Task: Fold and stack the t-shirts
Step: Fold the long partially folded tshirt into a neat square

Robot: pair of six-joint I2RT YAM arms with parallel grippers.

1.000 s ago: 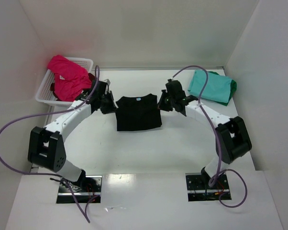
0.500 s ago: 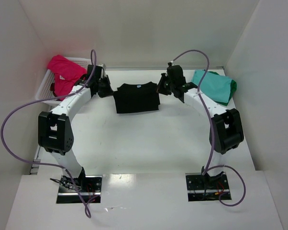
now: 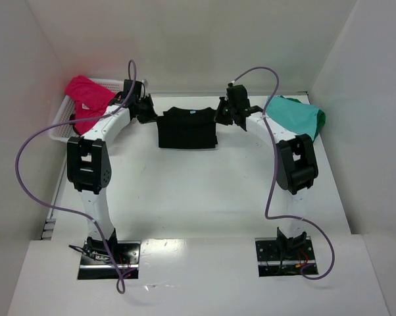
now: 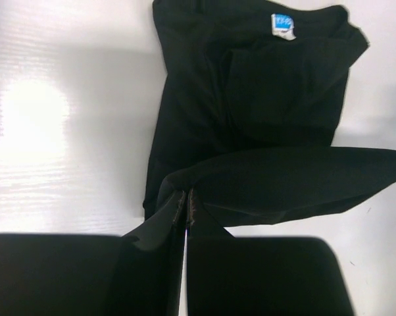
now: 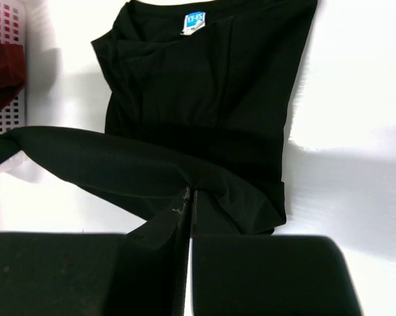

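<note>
Gripping opposite side edges of the black t-shirt [image 3: 187, 129], both arms reach toward the far side of the table [image 3: 198, 191]. The left gripper [image 4: 186, 204] has its fingers pressed together on a pinch of black cloth at the garment's left edge. The right gripper [image 5: 189, 201] is clamped in the same way on a pinch at the right edge. Both wrist views show a band of cloth raised and drawn taut across the near part of the shirt, running from one grip toward the other. The rest of the shirt lies flat on the table as a compact, partly folded rectangle. Its collar points to the far wall, and the light-blue neck label [image 4: 283, 25] faces up. A white lattice basket [image 3: 60, 128] stands at the far left corner, just beside the left arm. A magenta-pink t-shirt [image 3: 86, 95] is heaped in it and spills over the rim. The right wrist view shows a dark red t-shirt [image 5: 0, 72] hanging over the basket's lattice wall. At the far right, a folded teal t-shirt [image 3: 293, 117] rests on a green t-shirt [image 3: 321, 118], of which only the right edge shows. This pile lies apart from the black shirt.
</note>
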